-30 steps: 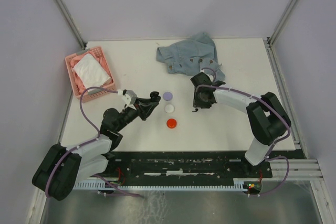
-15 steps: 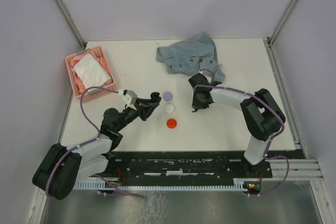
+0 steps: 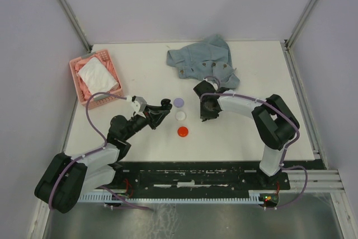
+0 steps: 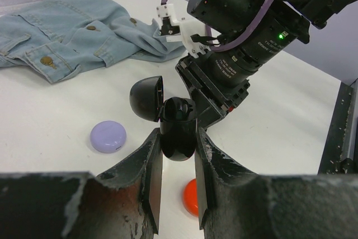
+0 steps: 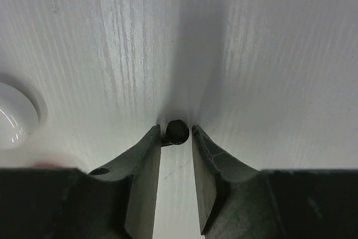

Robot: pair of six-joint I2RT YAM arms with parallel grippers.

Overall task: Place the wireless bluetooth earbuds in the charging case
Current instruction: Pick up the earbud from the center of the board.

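My left gripper (image 3: pixel 161 108) is shut on a black round charging case (image 4: pixel 179 117) and holds it above the table with its lid (image 4: pixel 146 98) flipped open to the left. My right gripper (image 3: pixel 206 112) points down at the table just right of the case. Its fingers are closing around a tiny black earbud (image 5: pixel 177 131) at their very tips, close to the white tabletop. In the left wrist view the right gripper's body (image 4: pixel 235 65) looms right behind the open case. No other earbuds show.
Three closed round cases lie between the arms: lilac (image 3: pixel 178 102), white (image 3: pixel 180 115) and red (image 3: pixel 183 132). A denim jacket (image 3: pixel 201 57) lies at the back. A pink basket (image 3: pixel 94 79) with cloth stands at the back left.
My right gripper has moved left, toward the white case and the held black case. My left gripper has stayed put with the case.
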